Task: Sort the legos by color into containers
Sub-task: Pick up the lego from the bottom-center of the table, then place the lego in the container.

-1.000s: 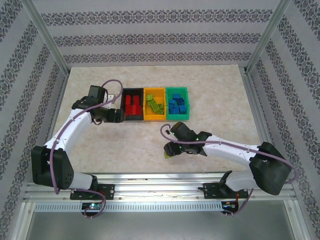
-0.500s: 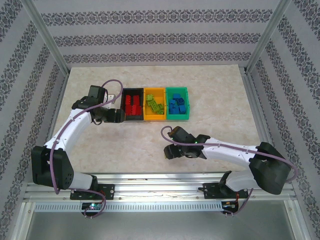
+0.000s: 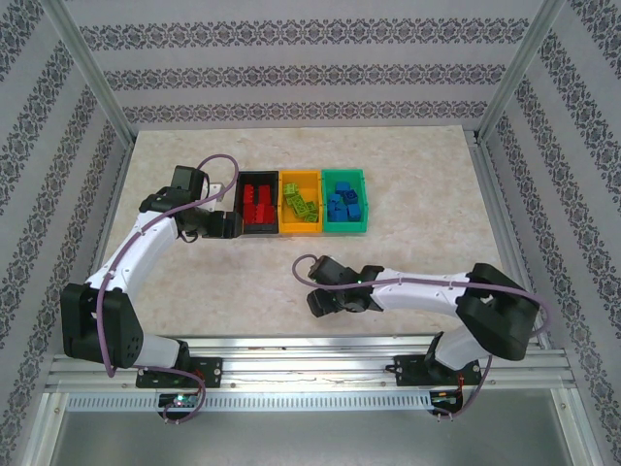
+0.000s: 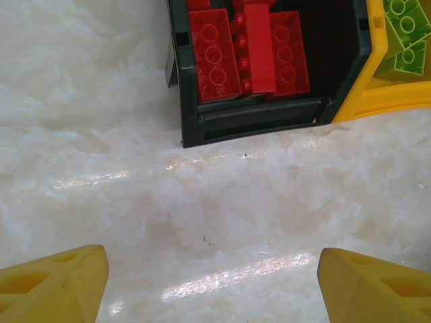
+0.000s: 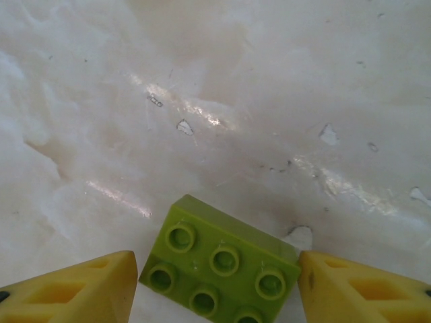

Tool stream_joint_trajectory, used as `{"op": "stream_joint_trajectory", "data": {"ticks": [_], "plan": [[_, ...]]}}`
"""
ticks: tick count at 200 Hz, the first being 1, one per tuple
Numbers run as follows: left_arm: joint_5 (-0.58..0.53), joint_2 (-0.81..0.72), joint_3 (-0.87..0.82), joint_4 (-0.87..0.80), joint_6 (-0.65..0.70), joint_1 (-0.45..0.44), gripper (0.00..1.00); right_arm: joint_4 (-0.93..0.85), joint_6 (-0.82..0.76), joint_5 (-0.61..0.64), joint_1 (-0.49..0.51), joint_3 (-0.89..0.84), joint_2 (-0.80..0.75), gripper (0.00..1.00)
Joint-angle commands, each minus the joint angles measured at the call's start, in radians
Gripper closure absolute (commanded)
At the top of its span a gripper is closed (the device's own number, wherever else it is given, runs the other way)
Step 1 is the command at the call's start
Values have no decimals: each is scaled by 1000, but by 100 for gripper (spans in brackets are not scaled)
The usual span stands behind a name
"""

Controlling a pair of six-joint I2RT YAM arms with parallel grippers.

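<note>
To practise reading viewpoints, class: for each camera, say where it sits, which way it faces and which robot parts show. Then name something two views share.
Top external: above and behind the arms, looking down on the table; shows both arms, left tool, right tool.
Left wrist: on the left wrist, facing down and forward at the black bin of red bricks; yellow fingers show.
Right wrist: facing down at a lime brick on the table, its fingers either side.
Shared: top and left wrist both show the black bin.
</note>
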Motion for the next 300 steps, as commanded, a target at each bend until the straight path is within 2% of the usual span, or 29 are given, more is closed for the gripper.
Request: {"op": "stream_joint_trajectory", "data": {"ticks": [1,45,89,107,139,188,218,271,286,300], "plan": [[14,-21,16,-35,16,-15,19,-10,18,35,13,26,36,35],[9,-28,15,-35,18,-16,18,3,31,39,37,31,69,38],[14,-27,15,-34,17,-17,18,4,3,68,37,44,43,54],[7,-27,12,-34,16,-17,18,-4,-22,99,31,59,19,57],[9,-24,15,-37,17,-17,18,8,-79,98,-9,108,-9,57],[9,-20,12,-34,17,-19,18,58,-181,41,-143,258,9,57],[8,-7,15,-38,17,-19,18,84,-222,-40,-250,409,92,57],[-10,-6,15,-40,20,-19,18,90,-263,-118,-393,715,366,55],[-10,-3,15,-40,21,-19,18,62,-275,-125,-416,817,450,52],[-4,0,18,-41,21,-19,18,27,-287,-113,-432,901,511,45]]}}
